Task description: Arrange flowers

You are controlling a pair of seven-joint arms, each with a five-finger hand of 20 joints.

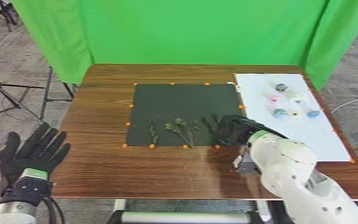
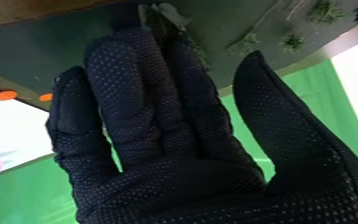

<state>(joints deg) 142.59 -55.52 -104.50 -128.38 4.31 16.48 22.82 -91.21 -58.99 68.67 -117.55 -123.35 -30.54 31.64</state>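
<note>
Greenery laying is judged to be the step in hand: slender green stems point(image 1: 152, 131) and feathery sprigs point(image 1: 180, 127) lie on the near part of the dark mat point(image 1: 184, 102) upon the bench point(image 1: 95, 165), and the right hand point(image 1: 238, 129) is at the mat's near right part, fingers point(image 2: 120, 85) straight, thumb apart, tips near a leafy sprig point(image 2: 168, 19), contact undetermined. The left hand point(image 1: 35, 156), fingers spread, is well left of the mat. Next, the sprig's lie should be confirmed, then a flower head point(image 1: 280, 112) lightly pinched from the white board point(image 1: 291, 137) right of the mat.
</note>
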